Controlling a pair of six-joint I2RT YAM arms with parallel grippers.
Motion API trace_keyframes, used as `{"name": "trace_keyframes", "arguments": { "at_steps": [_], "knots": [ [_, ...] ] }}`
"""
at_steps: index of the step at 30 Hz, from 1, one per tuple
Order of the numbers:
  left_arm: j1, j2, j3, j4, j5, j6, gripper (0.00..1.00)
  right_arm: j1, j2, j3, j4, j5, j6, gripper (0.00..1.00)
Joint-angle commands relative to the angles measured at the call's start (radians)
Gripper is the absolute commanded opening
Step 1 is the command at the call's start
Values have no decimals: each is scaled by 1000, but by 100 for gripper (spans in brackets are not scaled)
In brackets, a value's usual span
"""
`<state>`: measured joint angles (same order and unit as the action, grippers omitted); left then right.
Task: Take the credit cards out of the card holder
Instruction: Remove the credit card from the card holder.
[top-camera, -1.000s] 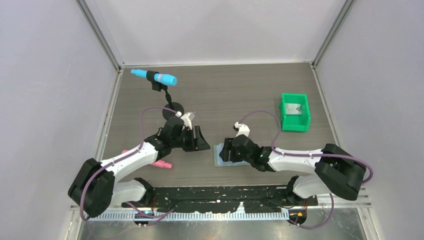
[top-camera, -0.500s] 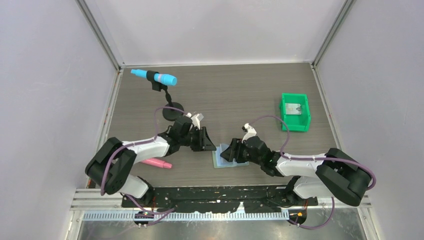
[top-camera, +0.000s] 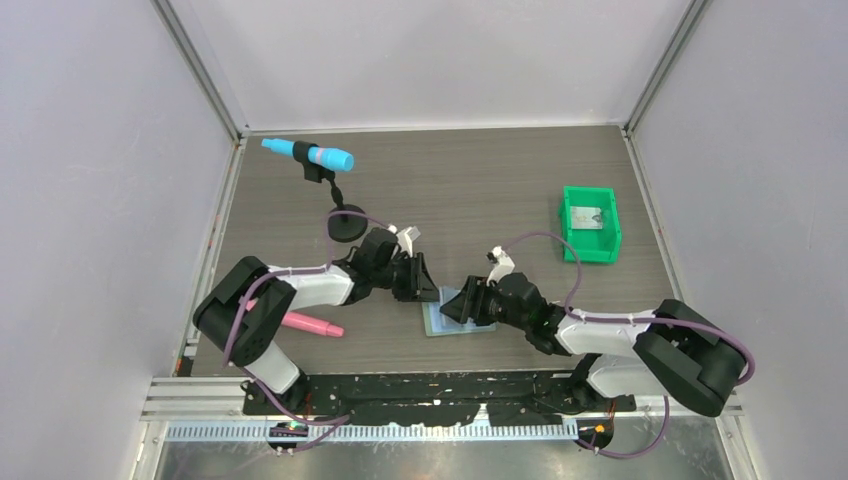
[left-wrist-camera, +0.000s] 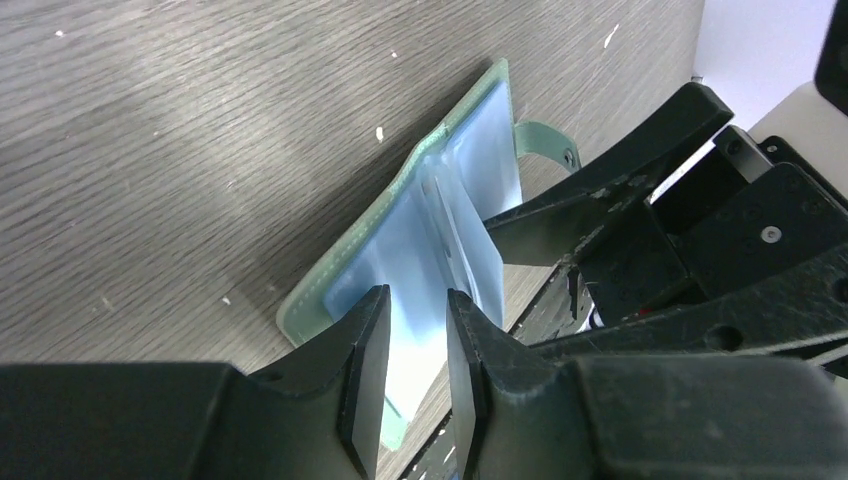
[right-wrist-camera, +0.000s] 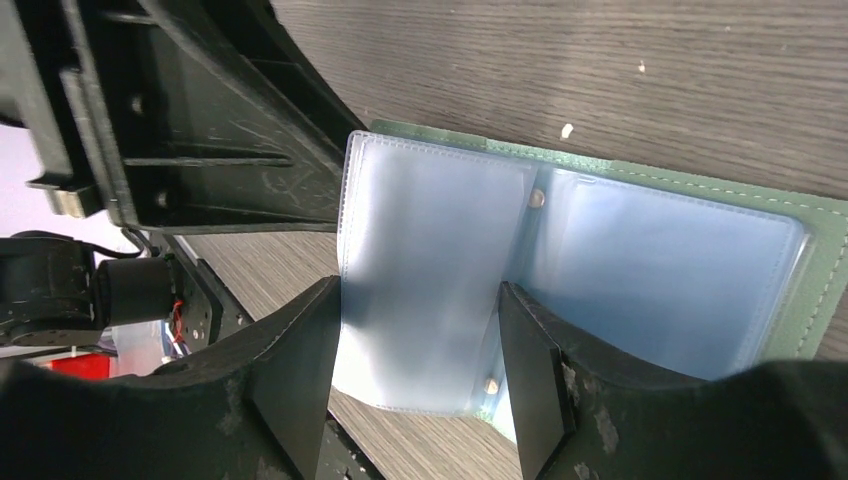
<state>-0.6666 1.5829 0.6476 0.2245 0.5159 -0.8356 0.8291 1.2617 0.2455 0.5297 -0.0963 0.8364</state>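
On woodgrain table (top-camera: 480, 190) | stitched card holder (right-wrist-camera: 680, 250) | left end effector (left-wrist-camera: 415, 305) slightly parted | right end effector (right-wrist-camera: 420, 300) spread

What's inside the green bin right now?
One pale card with dark print lies flat on the floor of the green bin. Whether another card sits beneath it cannot be seen from the top view, and neither wrist camera shows the bin.

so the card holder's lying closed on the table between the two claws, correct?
Not closed. The card holder lies open on the table between the left claw and right claw. The right wrist view shows its see-through pocket panels exposed side by side.
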Motion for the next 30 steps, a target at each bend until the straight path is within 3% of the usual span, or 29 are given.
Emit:
{"name": "trace_keyframes", "arguments": {
  "at_steps": [1, 7, 13, 30],
  "knots": [
    [-12, 30, 42, 70, 57, -20, 29, -7, -55, 5, 31, -7, -11, 56],
    [-38, 45, 52, 86, 85, -40, 29, -15, -130, 37, -128, 43, -48, 70],
    [-56, 74, 65, 106, 90, -53, 29, -39, -206, 73, -271, 85, -74, 77],
    [-87, 126, 123, 105, 88, -55, 31, -48, -431, 155, -589, 197, -149, 69]
  ]
}}
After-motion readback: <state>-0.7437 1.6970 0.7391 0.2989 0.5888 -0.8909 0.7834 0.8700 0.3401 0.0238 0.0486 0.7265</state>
